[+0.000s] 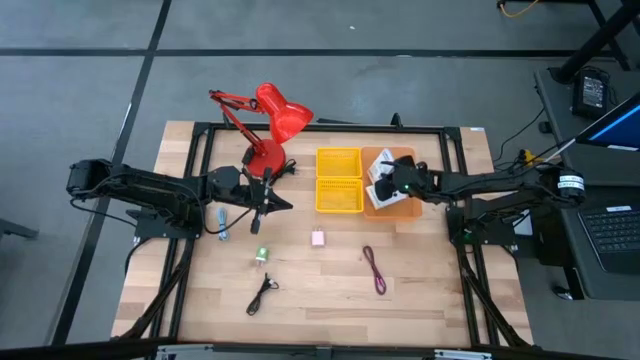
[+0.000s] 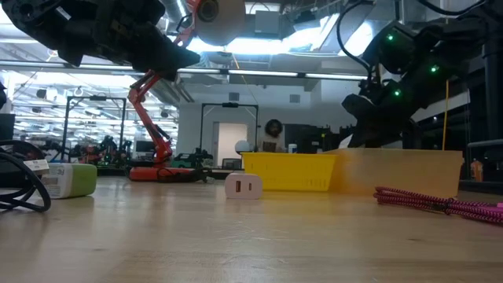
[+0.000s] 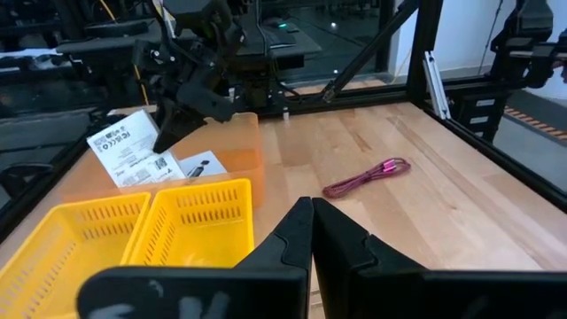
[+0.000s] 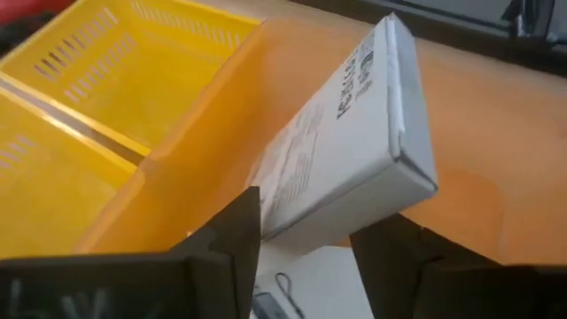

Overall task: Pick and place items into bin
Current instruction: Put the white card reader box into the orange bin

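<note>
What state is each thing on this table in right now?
left gripper: shut, empty, above the table
right gripper: open over the orange bin
white box: tilted, leaning in the orange bin
yellow baskets: look empty
maroon cord: loose on the table
red lamp: standing

My two arms are dark, almost black, built from slim links and thick joints. The left arm [image 1: 150, 190] carries black cables along it. The right arm [image 1: 490, 185] has a white band with a dark mark near the laptop [image 1: 610, 225], and small green lights [image 2: 393, 38] glow on it. My fingers [image 3: 297, 239] are matte black wedges.
</note>
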### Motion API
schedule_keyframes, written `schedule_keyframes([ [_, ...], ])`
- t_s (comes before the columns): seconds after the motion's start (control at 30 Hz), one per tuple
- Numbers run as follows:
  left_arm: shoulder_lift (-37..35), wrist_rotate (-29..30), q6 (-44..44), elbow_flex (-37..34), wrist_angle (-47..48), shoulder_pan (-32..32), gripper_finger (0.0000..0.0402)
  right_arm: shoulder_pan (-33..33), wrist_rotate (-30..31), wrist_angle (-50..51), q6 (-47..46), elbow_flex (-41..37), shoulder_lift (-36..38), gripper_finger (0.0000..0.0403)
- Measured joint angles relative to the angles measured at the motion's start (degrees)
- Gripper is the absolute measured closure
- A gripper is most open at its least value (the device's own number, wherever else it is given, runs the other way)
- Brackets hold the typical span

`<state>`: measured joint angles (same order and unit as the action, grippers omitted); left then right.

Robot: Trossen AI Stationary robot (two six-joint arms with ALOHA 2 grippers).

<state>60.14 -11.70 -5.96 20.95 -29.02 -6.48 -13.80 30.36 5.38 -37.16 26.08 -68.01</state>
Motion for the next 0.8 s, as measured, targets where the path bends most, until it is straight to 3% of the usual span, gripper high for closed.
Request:
schedule_keyframes([
  [0.17, 0.0, 0.0, 2.0, 0.0, 0.0, 0.0, 0.0398, -0.7, -0.1, 3.1, 3.3, 2.7, 0.0, 0.0238],
  [0.5, 0.0, 0.0, 3.3, 0.0, 0.0, 0.0, 0.0398, -0.7, -4.1, 28.7, -2.6, 12.7, 0.0, 0.0226],
  [0.8, 0.0, 0.0, 3.5, 0.0, 0.0, 0.0, 0.0396, -0.2, -10.3, 30.6, -3.0, 13.3, 0.0, 0.0226],
])
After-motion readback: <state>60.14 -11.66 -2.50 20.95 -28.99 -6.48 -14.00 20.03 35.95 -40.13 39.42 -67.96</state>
